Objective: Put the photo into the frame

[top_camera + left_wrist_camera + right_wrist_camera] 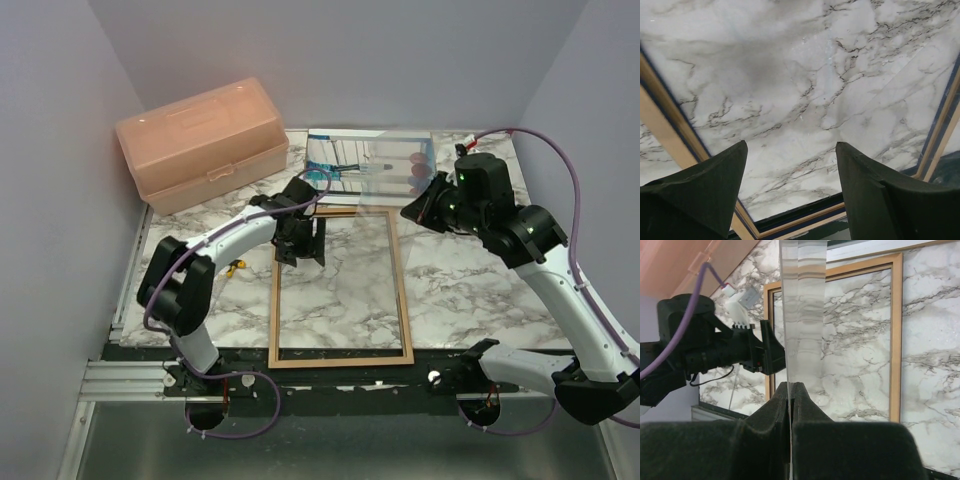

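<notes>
One frame [340, 357] lies flat at centre on the marble surface [470, 290], wood face up, its long axis running top to bottom of the top view. One photo [340, 160] lies flat at top centre, just beyond the frame's far end, long axis left to right. Its right part is hazed by one clear pane [805, 315]. The right jaws are closed on that pane's edge and hold it raised; the wrist view shows it edge-on. The left jaws stand wide apart, gripping nothing, over the frame's upper-left corner. One peach box [205, 140] sits at upper left.
</notes>
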Controlling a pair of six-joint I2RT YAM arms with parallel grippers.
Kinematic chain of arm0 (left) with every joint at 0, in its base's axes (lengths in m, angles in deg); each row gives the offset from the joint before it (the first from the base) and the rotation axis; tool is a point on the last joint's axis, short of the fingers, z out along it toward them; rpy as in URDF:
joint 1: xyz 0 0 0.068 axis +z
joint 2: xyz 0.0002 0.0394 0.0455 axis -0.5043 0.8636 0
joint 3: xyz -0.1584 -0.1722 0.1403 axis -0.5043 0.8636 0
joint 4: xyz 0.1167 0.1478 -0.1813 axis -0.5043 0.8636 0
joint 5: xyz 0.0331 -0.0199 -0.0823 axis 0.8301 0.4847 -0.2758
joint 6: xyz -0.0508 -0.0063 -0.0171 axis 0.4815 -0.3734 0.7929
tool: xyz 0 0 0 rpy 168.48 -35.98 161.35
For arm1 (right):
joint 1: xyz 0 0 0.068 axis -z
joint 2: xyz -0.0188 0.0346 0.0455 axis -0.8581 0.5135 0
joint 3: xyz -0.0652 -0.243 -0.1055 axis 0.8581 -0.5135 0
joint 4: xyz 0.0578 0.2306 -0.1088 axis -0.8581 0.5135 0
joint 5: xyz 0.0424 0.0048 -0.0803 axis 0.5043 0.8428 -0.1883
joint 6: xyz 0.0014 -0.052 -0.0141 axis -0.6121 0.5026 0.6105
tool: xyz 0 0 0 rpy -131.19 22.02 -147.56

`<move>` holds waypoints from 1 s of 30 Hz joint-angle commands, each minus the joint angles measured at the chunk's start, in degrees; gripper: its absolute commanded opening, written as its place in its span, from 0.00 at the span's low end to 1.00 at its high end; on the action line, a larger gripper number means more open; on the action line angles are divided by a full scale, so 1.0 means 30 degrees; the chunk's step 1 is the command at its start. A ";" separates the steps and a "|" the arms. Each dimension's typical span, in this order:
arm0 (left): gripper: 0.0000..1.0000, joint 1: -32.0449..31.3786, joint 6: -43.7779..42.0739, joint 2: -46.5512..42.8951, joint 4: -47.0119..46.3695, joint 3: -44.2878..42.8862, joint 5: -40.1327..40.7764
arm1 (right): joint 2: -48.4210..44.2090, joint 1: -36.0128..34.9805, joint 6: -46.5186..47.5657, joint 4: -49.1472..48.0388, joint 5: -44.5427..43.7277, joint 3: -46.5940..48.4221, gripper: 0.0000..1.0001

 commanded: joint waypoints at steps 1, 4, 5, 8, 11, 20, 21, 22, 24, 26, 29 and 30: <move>0.75 0.1286 -0.0003 -0.3308 -0.1631 0.2203 -0.0413 | -0.0278 -0.0044 -0.0217 -0.0563 0.1789 -0.0417 0.01; 0.77 0.2055 0.0098 -0.5268 -0.2139 0.4220 0.0344 | -0.0405 -0.0041 -0.0708 -0.1209 0.3035 -0.1351 0.01; 0.77 0.2218 0.0271 -0.5900 -0.2222 0.4951 0.0835 | -0.0561 -0.0044 -0.0992 -0.1389 0.3469 -0.1702 0.01; 0.77 0.2295 0.0959 -0.7064 -0.2503 0.6781 0.2236 | -0.1287 -0.0015 -0.1814 -0.2032 0.4319 -0.2978 0.00; 0.75 0.2296 0.1683 -0.7153 -0.2773 0.7956 0.3227 | -0.2211 -0.0012 -0.2502 -0.2236 0.4500 -0.4192 0.01; 0.64 0.1964 0.1521 -0.3976 -0.4411 0.8526 0.2616 | -0.2980 0.0013 -0.2907 -0.2535 0.5751 -0.5722 0.01; 0.61 0.1824 0.1571 -0.3719 -0.4642 0.8564 0.2540 | -0.2864 0.0017 -0.2810 -0.2642 0.5915 -0.5642 0.01; 0.58 0.1748 0.1572 -0.3457 -0.4847 0.8566 0.2402 | -0.2732 0.0019 -0.2706 -0.2710 0.5991 -0.5514 0.01; 0.50 0.1503 0.1617 -0.3071 -0.5135 0.8442 0.2114 | -0.2384 0.0033 -0.2469 -0.2830 0.6053 -0.5078 0.01; 0.38 0.1183 0.1666 -0.2771 -0.5145 0.8124 0.1885 | -0.1958 0.0018 -0.2239 -0.2917 0.6134 -0.4600 0.01; 0.30 0.0437 0.1738 -0.2435 -0.4885 0.7491 0.1984 | -0.1311 0.0021 -0.1970 -0.3076 0.6587 -0.4086 0.01; 0.26 0.0213 0.1779 -0.2342 -0.4766 0.7344 0.2028 | -0.1159 0.0019 -0.1967 -0.3171 0.6707 -0.4037 0.01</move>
